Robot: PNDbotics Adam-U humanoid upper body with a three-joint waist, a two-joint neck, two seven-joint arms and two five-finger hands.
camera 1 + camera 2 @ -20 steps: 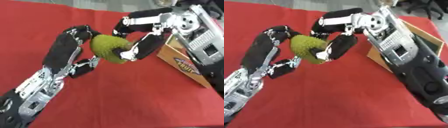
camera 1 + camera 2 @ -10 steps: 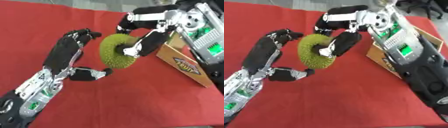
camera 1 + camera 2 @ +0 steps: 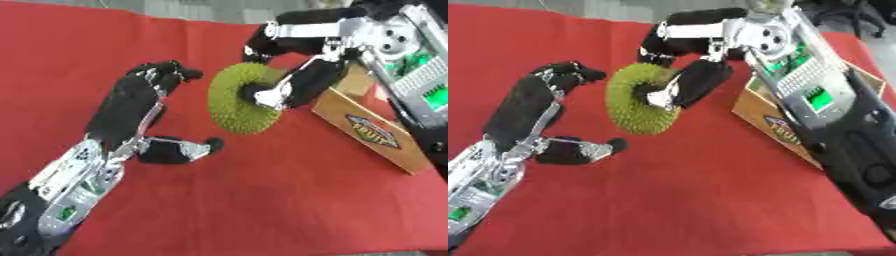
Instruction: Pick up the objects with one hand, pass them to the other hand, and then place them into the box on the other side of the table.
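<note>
While the left arm comes in from the lower left corner of the frame, its left hand (image 3: 140, 107) sits left of centre above the red surface (image 3: 262, 200), palm turned toward the middle. That hand is spread apart: its fingers (image 3: 166, 75) curl slightly at the top, the thumb (image 3: 179, 150) sticks out low toward the right, and nothing lies between them. A clear gap of red cloth separates it from the fruit.

Just right of that gap, at the upper centre of the frame, hangs a green spiky fruit (image 3: 236, 105), rounded and covered in short bumps, looking like a durian or jackfruit model. It is off the surface, with its broad face turned toward the left hand.

Clamped on the fruit's right side is the right hand (image 3: 677, 87), which reaches down from the upper right corner. Its dark fingers wrap over the top edge of the fruit and its thumb presses against the fruit's near face, so the fruit is carried by this hand alone.

Farther right, beside the right arm, a brown cardboard box (image 3: 367, 130) stands on the surface near the right edge of the frame. A printed label with a fruit logo shows on its side wall. The right forearm covers much of its open top.
</note>
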